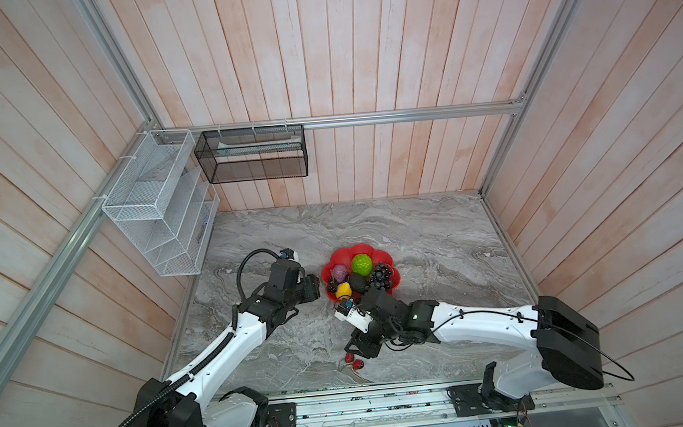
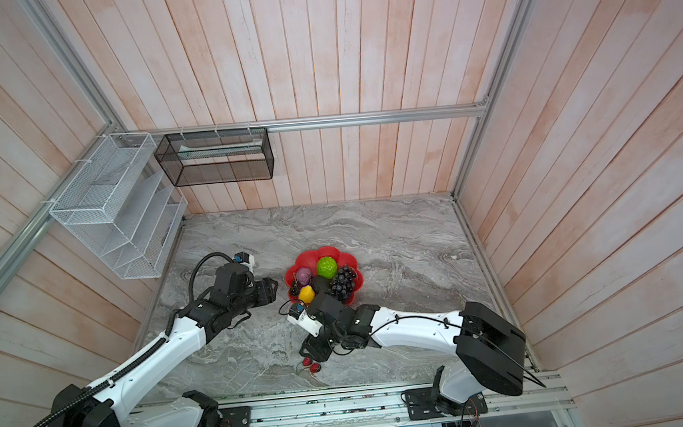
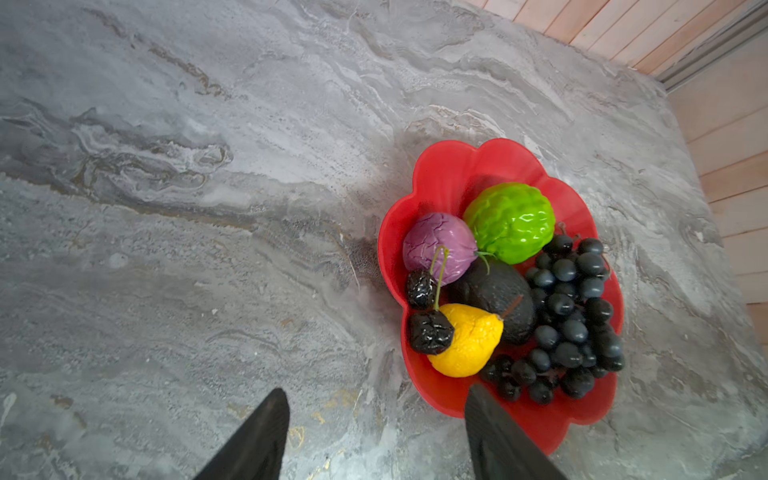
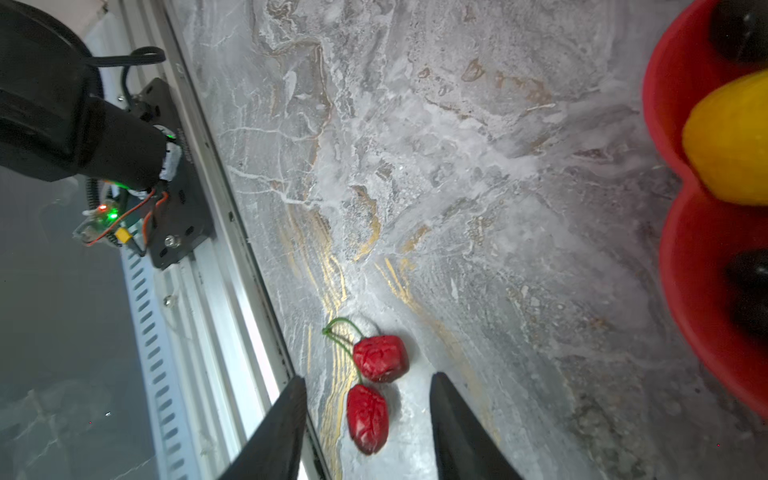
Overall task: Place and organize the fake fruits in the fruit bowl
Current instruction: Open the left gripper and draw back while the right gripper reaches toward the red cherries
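The red petalled fruit bowl (image 1: 341, 254) (image 3: 440, 166) holds a bumpy green ball (image 3: 509, 222), a purple fruit (image 3: 436, 245), a yellow pear (image 3: 469, 340), a dark avocado (image 3: 498, 295), a grape bunch (image 3: 569, 316) and two small dark berries (image 3: 430, 332). My left gripper (image 1: 314, 287) (image 3: 376, 390) stands open and empty just left of the bowl. Two red cherries (image 1: 353, 361) (image 4: 380, 359) joined by green stems lie on the marble near the front edge. My right gripper (image 1: 352, 349) (image 4: 370, 378) hovers open over them, nothing between its fingers.
A white wire basket (image 1: 155, 204) and a black mesh basket (image 1: 252, 155) hang on the back left walls. The metal front rail (image 1: 388, 402) (image 4: 199, 266) runs close beside the cherries. Wooden walls enclose the marble top (image 1: 416, 233).
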Robot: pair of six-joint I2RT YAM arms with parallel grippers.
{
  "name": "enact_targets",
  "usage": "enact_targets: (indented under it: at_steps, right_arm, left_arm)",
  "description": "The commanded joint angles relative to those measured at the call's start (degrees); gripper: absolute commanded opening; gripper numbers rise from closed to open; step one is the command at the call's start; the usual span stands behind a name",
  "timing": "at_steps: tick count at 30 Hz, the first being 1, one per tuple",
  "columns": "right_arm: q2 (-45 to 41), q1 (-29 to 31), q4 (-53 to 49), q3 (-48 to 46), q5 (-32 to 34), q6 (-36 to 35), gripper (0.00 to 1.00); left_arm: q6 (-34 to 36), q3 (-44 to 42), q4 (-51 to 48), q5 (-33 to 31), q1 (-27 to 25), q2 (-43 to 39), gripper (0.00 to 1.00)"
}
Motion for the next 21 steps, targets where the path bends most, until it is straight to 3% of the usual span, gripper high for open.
enact_targets:
  at_steps: [1, 9, 21]
  right_arm:
    - [7.3, 3.2, -3.9, 5.7, 2.1, -8.2, 0.52]
    - [15.3, 6.1, -5.3, 10.9, 0.8, -15.4, 0.56]
    - [15.6, 6.5, -7.9, 8.2, 0.7, -18.7, 0.57]
  left_arm:
    - [-2.4, -1.6, -0.8, -2.3, 0.7, -1.6, 0.70]
    - [-3.5, -4.0, -1.5, 5.0, 10.1, -6.6, 0.73]
    - [-3.6, -3.5, -1.7, 5.7, 11.0, -7.4, 0.73]
